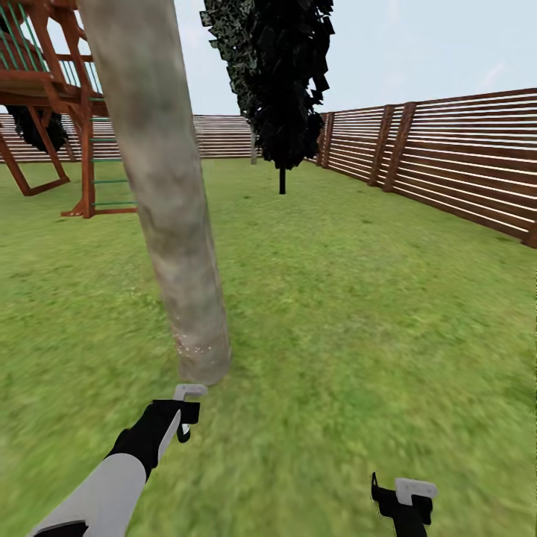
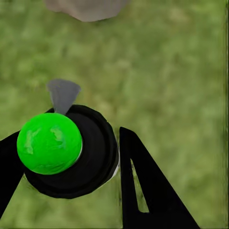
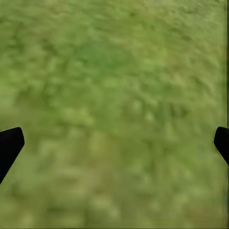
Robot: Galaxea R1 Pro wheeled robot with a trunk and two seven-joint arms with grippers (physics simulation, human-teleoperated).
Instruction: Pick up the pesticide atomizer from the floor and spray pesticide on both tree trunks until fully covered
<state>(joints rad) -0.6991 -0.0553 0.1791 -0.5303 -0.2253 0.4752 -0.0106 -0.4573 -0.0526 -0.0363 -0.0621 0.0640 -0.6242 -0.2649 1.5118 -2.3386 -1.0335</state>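
Gripped between left gripper (image 2: 71, 167) fingers: pesticide atomizer (image 2: 67, 150), just short of tree trunk (image 1: 168, 209); right gripper (image 3: 114, 143) spread wide, empty.

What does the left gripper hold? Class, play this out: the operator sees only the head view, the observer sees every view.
Observer: The left gripper is shut on the atomizer, which has a black body and a green cap.
Operator: Where does it aim?
Observer: Its grey nozzle points toward the trunk base.
Operator: And the right gripper?
Observer: Its fingers are spread wide over grass, holding nothing.
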